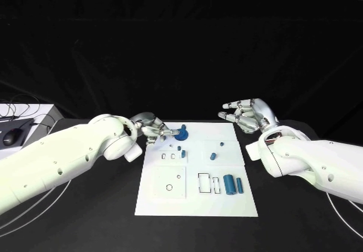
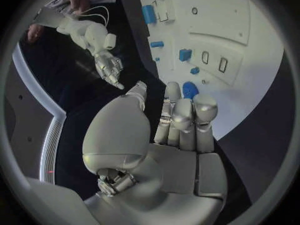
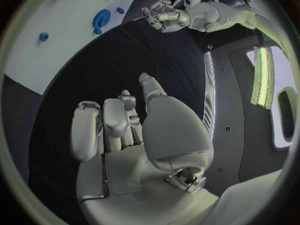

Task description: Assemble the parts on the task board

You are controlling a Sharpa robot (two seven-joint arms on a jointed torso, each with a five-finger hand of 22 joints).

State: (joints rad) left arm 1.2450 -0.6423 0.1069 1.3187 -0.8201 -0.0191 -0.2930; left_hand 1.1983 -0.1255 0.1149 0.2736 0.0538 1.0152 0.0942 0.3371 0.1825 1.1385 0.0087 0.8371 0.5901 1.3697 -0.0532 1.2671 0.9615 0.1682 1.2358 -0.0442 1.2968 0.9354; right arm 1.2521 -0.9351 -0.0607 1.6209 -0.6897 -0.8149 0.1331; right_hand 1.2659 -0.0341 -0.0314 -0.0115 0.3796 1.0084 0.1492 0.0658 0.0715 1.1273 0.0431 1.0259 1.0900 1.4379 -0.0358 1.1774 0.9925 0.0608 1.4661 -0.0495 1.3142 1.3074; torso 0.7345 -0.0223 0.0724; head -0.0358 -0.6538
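The black table [image 1: 91, 220] spreads out before me, and the white task board [image 1: 227, 202] lies in its middle, long side running from near to far. My left arm [image 1: 53, 157] comes in across the table's left side, and my right arm [image 1: 318, 163] across the right. My left hand [image 1: 153, 128] sits over the board's far left corner, fingers drawn close together and pointing toward the round blue part [image 1: 181, 134] there; whether they touch it or hold anything I cannot tell. From my left wrist that same round blue part [image 2: 190, 89] peeks out just beyond my fingertips [image 2: 205, 105]. My right hand [image 1: 248, 115] hangs off the board's far right corner, over bare table, fingers spread apart and holding nothing. On the near right part of the board two blue cylinders [image 1: 228, 185] lie side by side, just right of a pair of rectangular outlines [image 1: 205, 182]. A small blue peg [image 1: 213, 156] lies farther up the middle, with a tiny blue stud [image 1: 222, 143] beyond it. On the left half a small blue block [image 1: 184, 154] lies beside little slots. A computer mouse [image 1: 10, 139] rests on a pad at the far left edge.
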